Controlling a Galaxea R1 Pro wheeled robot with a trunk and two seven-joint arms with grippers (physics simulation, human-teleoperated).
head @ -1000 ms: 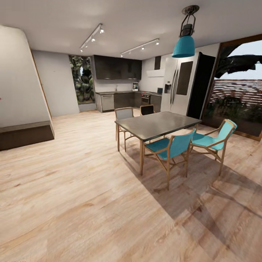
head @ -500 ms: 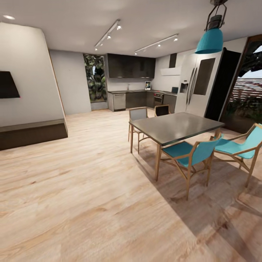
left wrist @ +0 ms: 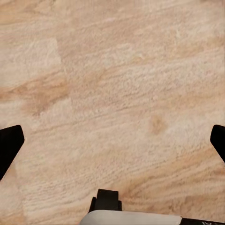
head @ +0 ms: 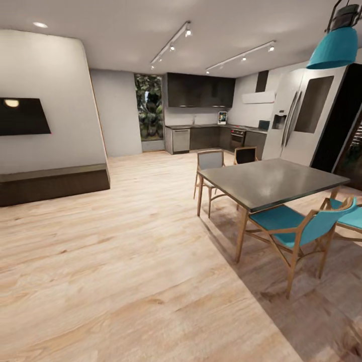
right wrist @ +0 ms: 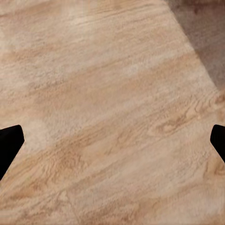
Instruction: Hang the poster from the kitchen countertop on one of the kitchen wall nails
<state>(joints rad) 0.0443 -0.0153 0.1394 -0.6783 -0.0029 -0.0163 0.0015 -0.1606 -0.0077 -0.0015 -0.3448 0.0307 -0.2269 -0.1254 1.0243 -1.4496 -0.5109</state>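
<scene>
Camera's swung round since half a second ago, so the whole scene has slid toward 3 o'clock: the black wall-mounted TV screen (head: 22, 116) on the pale rounded wall is now further in frame at 9 o'clock, its left part still cut off, and the teal pendant lamp (head: 336, 46) has been pushed right up into the 2 o'clock corner. Nothing in the room itself seems to have shifted. Floor is light oak-look wood planking (head: 125, 251) running everywhere, with a darker shaded band under the furniture. Out at 3 o'clock sits the dark grey rectangular dining table (head: 271, 181) on wooden legs, with a teal-seated wooden chair (head: 296, 229) tucked at its near side and a grey-backed chair (head: 210, 160) at the far end. Way off at 12 to 1 o'clock is the kitchen: the long grey steel kitchen countertop (head: 201, 126) over dark cabinet fronts, dark upper cabinets above it, and a tall stainless double-door fridge (head: 301, 120) at 2 o'clock. The small upright poster (head: 222, 118) with its pale border is standing on that worktop against the back wall, too far away to make out any detail. Both wrist cams look straight down at planks: the left gripper (left wrist: 112, 147) and right gripper (right wrist: 112, 145) each have their black fingertips spread wide apart, holding nothing.
</scene>
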